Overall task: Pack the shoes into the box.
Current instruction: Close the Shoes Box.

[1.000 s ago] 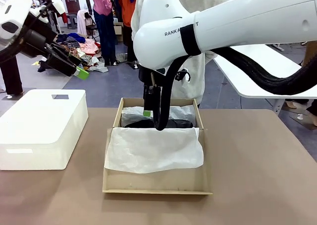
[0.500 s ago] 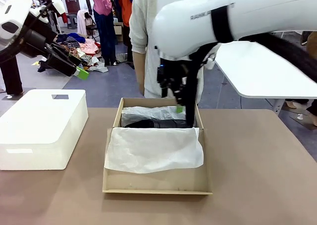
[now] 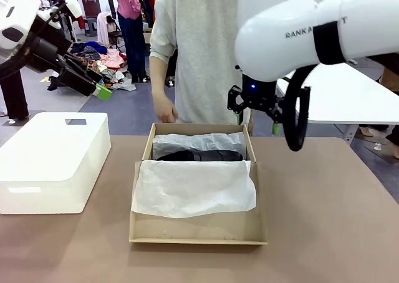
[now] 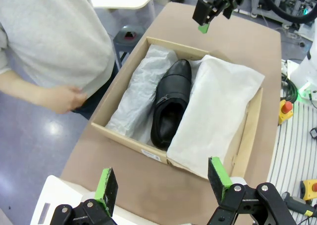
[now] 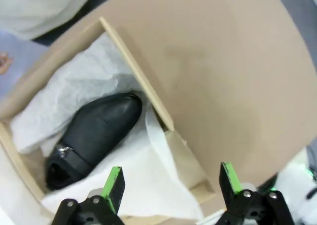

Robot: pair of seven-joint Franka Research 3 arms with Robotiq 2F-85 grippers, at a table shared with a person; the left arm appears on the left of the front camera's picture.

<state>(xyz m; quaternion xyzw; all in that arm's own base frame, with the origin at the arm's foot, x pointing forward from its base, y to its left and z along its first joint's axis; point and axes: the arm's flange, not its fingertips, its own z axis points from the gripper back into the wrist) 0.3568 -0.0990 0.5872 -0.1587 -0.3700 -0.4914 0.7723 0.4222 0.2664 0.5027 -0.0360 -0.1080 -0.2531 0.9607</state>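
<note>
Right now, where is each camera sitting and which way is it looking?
Front view: sits between the arms, looks across the table at the person; the left arm and right arm show.
Left wrist view: rides on the left arm, looks down at the cardboard shoebox; the left claw rises from the bottom.
Right wrist view: rides the right arm above the box's corner, looking down; the right claw rises from the bottom.
Shared: both wrist views see the black shoe in white tissue paper.

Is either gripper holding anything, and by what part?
Nothing. The left gripper and right gripper are open and empty; a shoe lies in the box.
</note>
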